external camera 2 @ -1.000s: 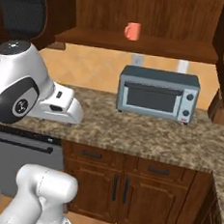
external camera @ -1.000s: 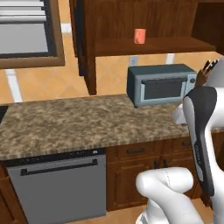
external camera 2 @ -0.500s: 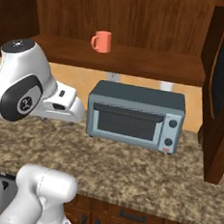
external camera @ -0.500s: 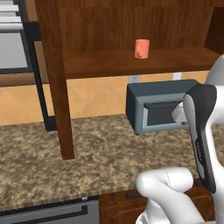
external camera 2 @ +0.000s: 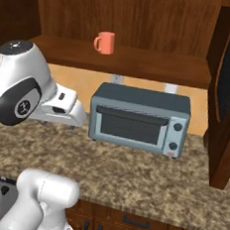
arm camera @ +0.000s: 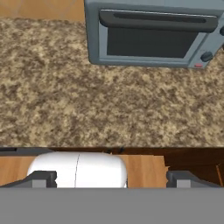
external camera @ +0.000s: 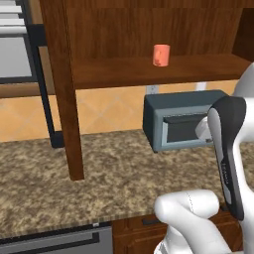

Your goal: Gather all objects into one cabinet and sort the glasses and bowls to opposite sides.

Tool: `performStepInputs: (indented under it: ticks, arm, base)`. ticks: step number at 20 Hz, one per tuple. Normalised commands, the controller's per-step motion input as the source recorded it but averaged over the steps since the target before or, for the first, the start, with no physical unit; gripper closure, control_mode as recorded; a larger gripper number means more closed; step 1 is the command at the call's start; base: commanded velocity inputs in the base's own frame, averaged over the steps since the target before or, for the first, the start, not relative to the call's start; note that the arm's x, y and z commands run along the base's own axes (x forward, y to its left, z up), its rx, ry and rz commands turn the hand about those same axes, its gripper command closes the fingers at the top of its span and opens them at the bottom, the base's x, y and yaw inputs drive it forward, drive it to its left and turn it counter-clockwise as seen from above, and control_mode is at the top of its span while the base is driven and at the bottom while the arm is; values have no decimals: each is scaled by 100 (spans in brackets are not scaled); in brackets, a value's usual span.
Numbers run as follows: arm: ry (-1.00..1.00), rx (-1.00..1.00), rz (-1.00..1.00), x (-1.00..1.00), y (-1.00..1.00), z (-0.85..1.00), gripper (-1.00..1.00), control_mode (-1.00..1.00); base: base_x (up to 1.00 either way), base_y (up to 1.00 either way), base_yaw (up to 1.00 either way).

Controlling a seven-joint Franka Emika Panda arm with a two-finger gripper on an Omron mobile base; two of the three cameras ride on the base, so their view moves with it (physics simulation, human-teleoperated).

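Right base view, left to right: white arm with dark joints, elbow bent, its forearm reaching level over the speckled brown granite worktop [external camera 2: 131,176]. A plain salmon-orange mug [external camera 2: 105,42], handle to the left, stands upright on the smooth reddish-brown cabinet [external camera 2: 142,62] shelf. Below sits a boxy grey toaster oven [external camera 2: 139,118] with two knobs. In the hand view the pincer [arm camera: 111,179] gapes wide, holding nothing. No readable writing.
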Motion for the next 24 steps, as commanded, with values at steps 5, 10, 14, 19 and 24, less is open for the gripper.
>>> performStepInputs:
  ticks: [5, 10, 14, 19, 24]
  arm:
    - [0, 0, 0, 0, 0, 0, -100, 100]
    - [1, 0, 0, 6, 0, 0, -100, -100]
    - [3, 0, 0, 28, 0, 0, -100, -100]
    - [-9, 19, 0, 5, 3, 36, -100, -100]
    - [-45, 21, -1, -10, 13, 98, -100, -100]
  base:
    - [39, 0, 0]
    - [25, 0, 0]
    - [0, 0, 0]
    - [0, 0, 0]
    - [0, 0, 0]
